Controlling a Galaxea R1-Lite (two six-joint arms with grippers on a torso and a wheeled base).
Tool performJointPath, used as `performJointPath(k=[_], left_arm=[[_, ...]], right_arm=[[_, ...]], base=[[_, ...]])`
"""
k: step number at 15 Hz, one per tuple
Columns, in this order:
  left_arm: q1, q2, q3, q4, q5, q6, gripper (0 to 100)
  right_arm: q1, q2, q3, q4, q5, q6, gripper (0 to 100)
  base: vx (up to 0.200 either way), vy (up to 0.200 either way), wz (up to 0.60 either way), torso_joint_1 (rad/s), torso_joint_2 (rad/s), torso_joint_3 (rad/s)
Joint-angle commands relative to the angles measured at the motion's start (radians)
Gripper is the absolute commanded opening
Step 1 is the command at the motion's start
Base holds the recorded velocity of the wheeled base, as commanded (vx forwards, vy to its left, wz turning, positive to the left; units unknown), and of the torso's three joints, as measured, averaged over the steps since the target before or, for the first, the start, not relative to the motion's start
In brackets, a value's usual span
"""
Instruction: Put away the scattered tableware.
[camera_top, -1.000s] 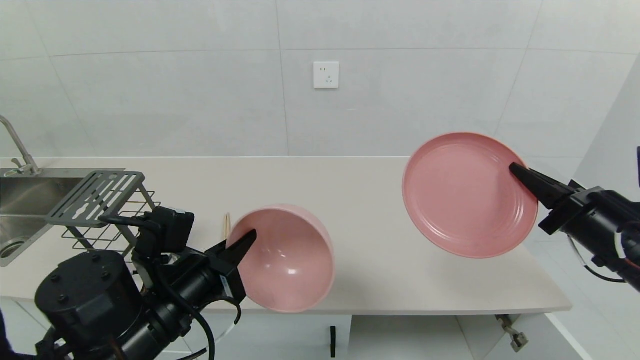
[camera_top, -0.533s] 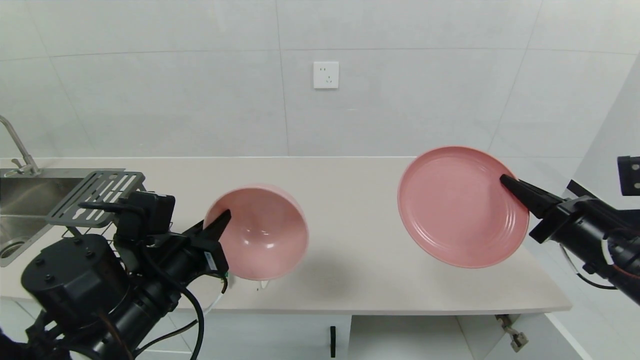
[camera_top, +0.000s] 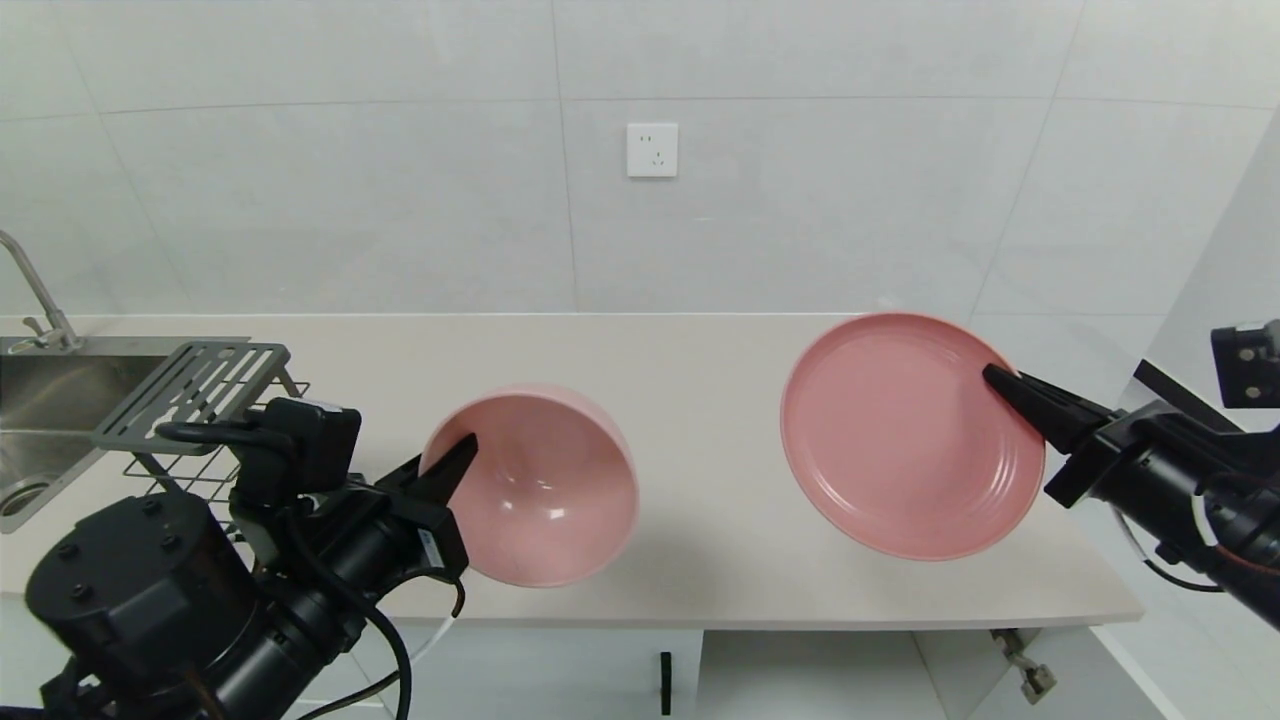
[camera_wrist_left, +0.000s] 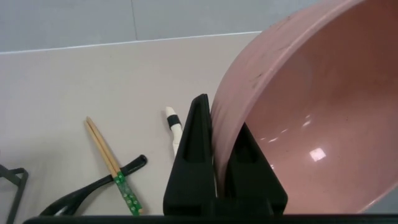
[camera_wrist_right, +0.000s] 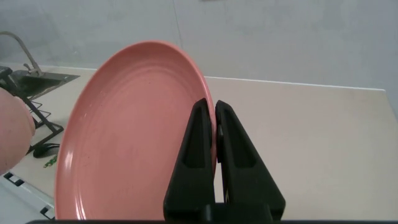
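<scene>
A robot holds two pink dishes in the air over a pale desk (camera_top: 700, 390).

On the robot's left, the left jaws are clamped on the rim of a deep pink bowl (camera_top: 545, 500), with one finger inside the wall and one outside. The bowl hangs tilted on its side, its opening turned toward the camera, above the front part of the desk. Beneath it lie a pair of wooden chopsticks (camera_wrist_left: 107, 158) and a white utensil (camera_wrist_left: 173, 123), both flat on the desk.

On the robot's right, the right jaws are clamped on the edge of a pink plate (camera_top: 900, 440). The plate is held nearly on edge, clear of the desk and well apart from the bowl.

A grey wire dish rack (camera_top: 190, 385) stands at the left end of the desk, beside a steel sink (camera_top: 40, 400).

The rack looks like the likely place to put the dishes, and the bowl is the nearer of the two. Each dish is gripped only by a thin rim pinch, with its weight hanging to one side, so it could twist or slip. Slow, smooth travel would suit best, one dish at a time so the arms do not meet. Each dish should rest on the rack before the jaws let go.
</scene>
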Motion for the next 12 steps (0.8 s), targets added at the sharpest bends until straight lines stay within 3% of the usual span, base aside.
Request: performJointPath(k=[1, 8, 12], left_arm=[[-0.001, -0.025, -0.007, -0.001, -0.001, 0.001, 0], [-0.003, -0.051, -0.014, -0.001, 0.0, 0.009, 0], [-0.003, -0.05, -0.015, -0.001, -0.001, 0.007, 0]], right_arm=[[0.004, 0.002, -0.001, -0.001, 0.0, 0.0, 0], [0.006, -0.001, 0.001, -0.001, 0.002, -0.003, 0], [0.006, -0.003, 0.002, -0.001, 0.002, -0.006, 0]], base=[[0.0, 0.0, 0.0, 0.0, 0.0, 0.0], [-0.2, 0.0, 0.0, 0.002, 0.0, 0.001], [0.0, 0.0, 0.0, 0.0, 0.0, 0.0]])
